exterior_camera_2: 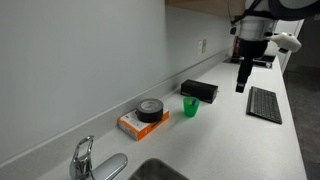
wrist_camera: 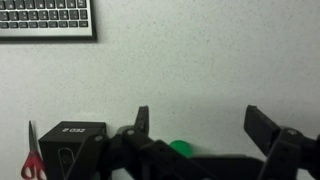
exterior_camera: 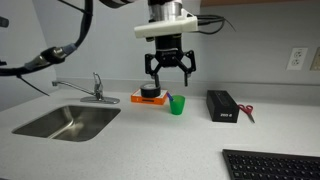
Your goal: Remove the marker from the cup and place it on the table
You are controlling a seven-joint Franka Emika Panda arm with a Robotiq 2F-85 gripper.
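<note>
1. Foreground. In an exterior view the keyboard (exterior_camera: 275, 165) lies at the lower right of the frame, on the white desk (exterior_camera: 150, 145). The sink (exterior_camera: 68, 122) is set into the desk at the lower left.

2. Middle zone. The pincer (exterior_camera: 169, 73) hangs above the desk at upper centre, touching nothing. Its fingers are spread, with nothing between them. In the wrist view both fingers (wrist_camera: 142, 120) rise from the bottom edge, well apart, with bare desk showing in the gap.

3. Back row, along the wall, left to right in the frame:
- Faucet (exterior_camera: 90, 90), behind the sink.
- Orange box (exterior_camera: 150, 99), with a black tape roll (exterior_camera: 150, 90) lying on top.
- Green cup (exterior_camera: 177, 104), upright, just beside the right end of the orange box and apart from it.
- Black box (exterior_camera: 222, 105), right of the cup.
- Red-handled scissors (exterior_camera: 247, 113), flat on the desk, just right of the black box.

4. Task item. The cup stands below the pincer, slightly right of it in the frame. In the wrist view it shows only as a green patch at bottom centre, partly hidden by the pincer body. The marker stands in the cup.

5. Background. A wall outlet (exterior_camera: 296, 58) sits at the right edge.
</note>
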